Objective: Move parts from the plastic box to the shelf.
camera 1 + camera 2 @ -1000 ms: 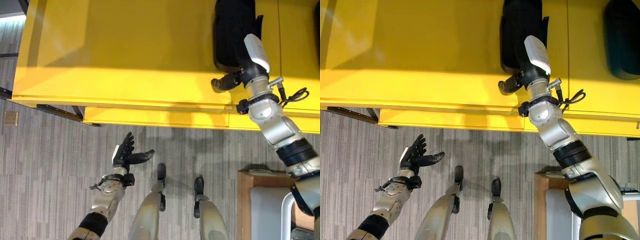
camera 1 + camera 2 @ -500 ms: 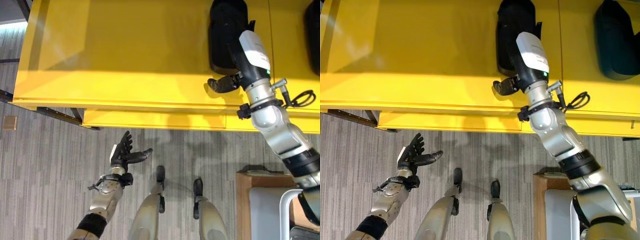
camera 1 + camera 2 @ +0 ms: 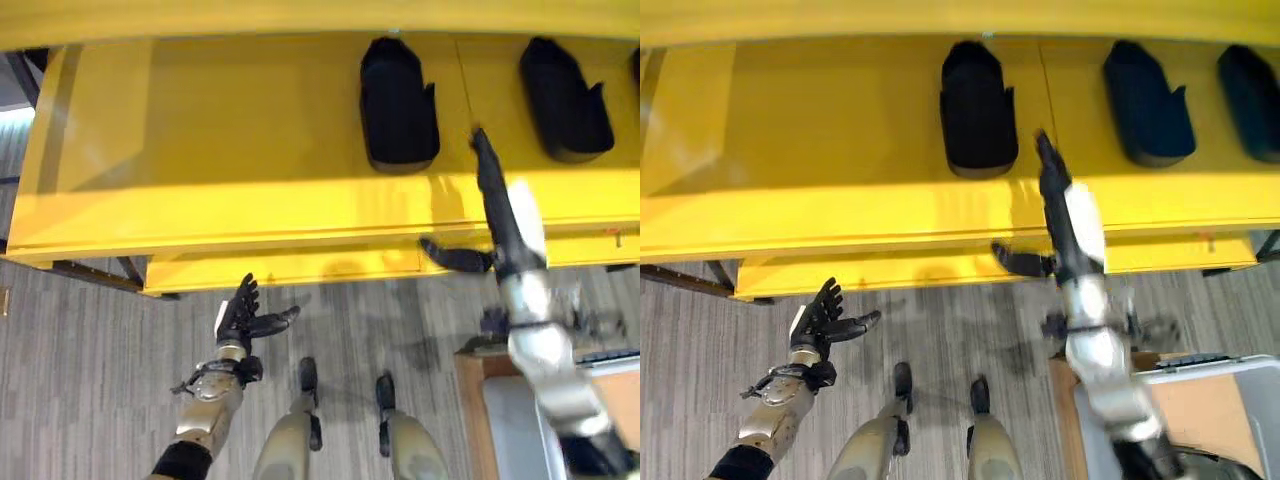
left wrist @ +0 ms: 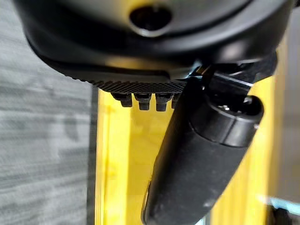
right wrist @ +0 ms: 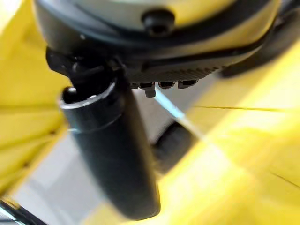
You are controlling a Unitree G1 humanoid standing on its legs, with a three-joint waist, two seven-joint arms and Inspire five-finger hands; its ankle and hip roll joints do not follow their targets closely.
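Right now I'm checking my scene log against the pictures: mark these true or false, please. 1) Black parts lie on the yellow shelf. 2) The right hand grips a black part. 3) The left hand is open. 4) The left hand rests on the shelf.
1) True: black parts lie on the yellow shelf.
2) False: the right hand is open, fingers straight, holding nothing, in front of the shelf.
3) True: the left hand has its fingers spread and holds nothing.
4) False: it hangs over the grey floor, short of the shelf's front edge.
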